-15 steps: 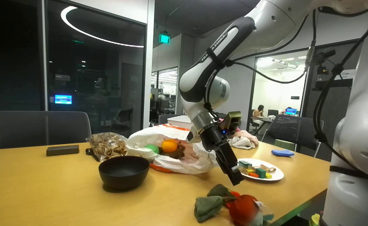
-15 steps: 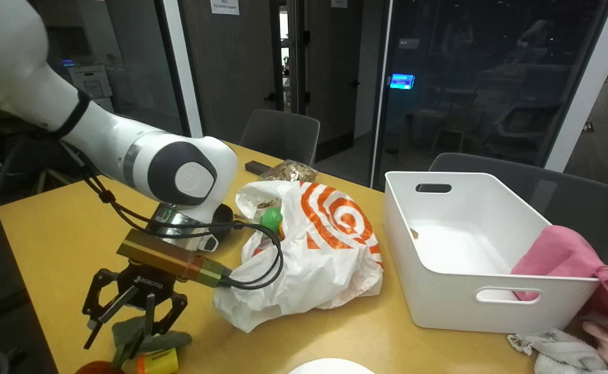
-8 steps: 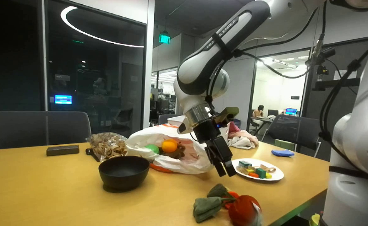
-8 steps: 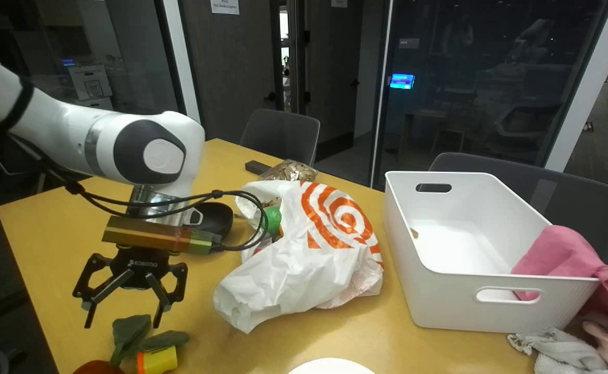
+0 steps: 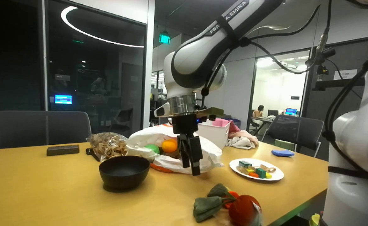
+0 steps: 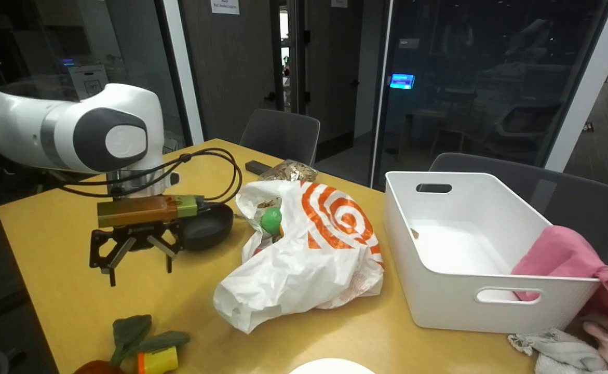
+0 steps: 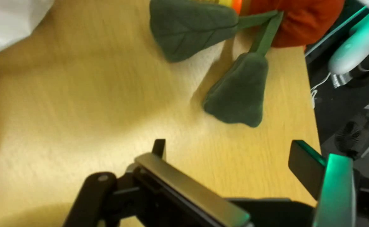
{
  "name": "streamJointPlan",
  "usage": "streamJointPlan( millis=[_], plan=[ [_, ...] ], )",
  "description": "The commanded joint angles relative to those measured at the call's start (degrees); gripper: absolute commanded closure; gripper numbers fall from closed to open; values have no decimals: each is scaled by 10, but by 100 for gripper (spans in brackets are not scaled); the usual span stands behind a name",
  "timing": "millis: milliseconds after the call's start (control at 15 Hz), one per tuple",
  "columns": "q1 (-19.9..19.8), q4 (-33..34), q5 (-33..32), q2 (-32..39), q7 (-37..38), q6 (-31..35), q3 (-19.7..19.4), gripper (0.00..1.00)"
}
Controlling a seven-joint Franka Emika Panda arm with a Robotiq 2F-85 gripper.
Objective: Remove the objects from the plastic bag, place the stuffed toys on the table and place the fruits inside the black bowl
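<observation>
L to R in an exterior view: black bowl [image 5: 124,180] upright, then white plastic bag [image 5: 210,153] on its side, mouth twd the bowl, w/ green round item [image 5: 152,148] and orange fruit [image 5: 169,146] just inside. Gripper [image 6: 140,278] hangs over the table [image 5: 61,185], pointing straight down, jaws spread, released. Red plush veg [image 5: 243,208] lies nr the table edge, long axis approx. L–R, 2 green leaves pointing L. Tabletop yellow, wood-grained. Rm: dark glass wall [image 5: 96,75] L, green exit sign [image 5: 164,38] mid, lit rm [image 5: 281,84] R w/ seated person [image 5: 258,114].
</observation>
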Motion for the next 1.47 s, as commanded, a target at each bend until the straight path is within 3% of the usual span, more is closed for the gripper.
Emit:
streamJointPlan(
  millis=[0, 400, 467, 1067, 1400],
  plan=[
    [5, 10, -42, 0, 23, 83, 8, 0],
    [-11, 47, -160, 37, 111, 165, 8, 0],
    [1, 24, -130, 16, 83, 153, 1, 0],
    [-4, 66, -149, 70, 108, 185, 6, 0],
    [-17, 143, -135, 134, 210, 220, 2, 0]
  ],
)
